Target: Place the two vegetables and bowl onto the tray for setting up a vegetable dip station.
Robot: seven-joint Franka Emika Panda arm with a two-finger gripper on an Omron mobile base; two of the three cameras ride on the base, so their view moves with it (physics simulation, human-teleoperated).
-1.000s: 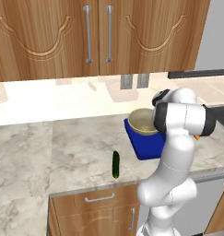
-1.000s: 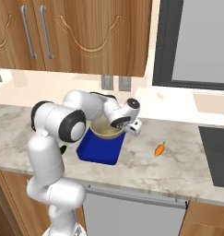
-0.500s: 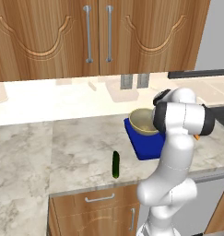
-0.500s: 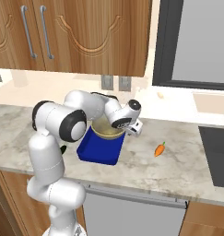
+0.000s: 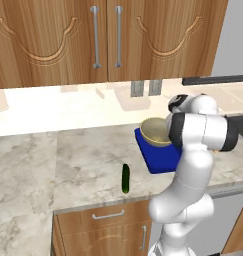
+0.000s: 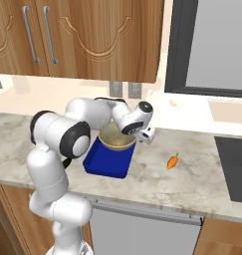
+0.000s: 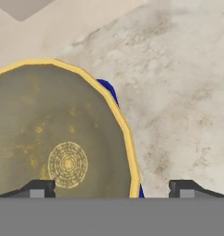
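No legible text — none anywhere

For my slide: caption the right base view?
Open gripper beside bowl on blue tray; carrot waits.

A pale marble-veined stone desk (image 5: 68,165) runs below carved brown wooden wall cupboards (image 5: 108,40) with long steel handles (image 5: 95,37), against a cream backsplash (image 5: 53,107) bearing grey wall sockets (image 5: 145,88), with wooden drawers (image 5: 108,230) underneath.
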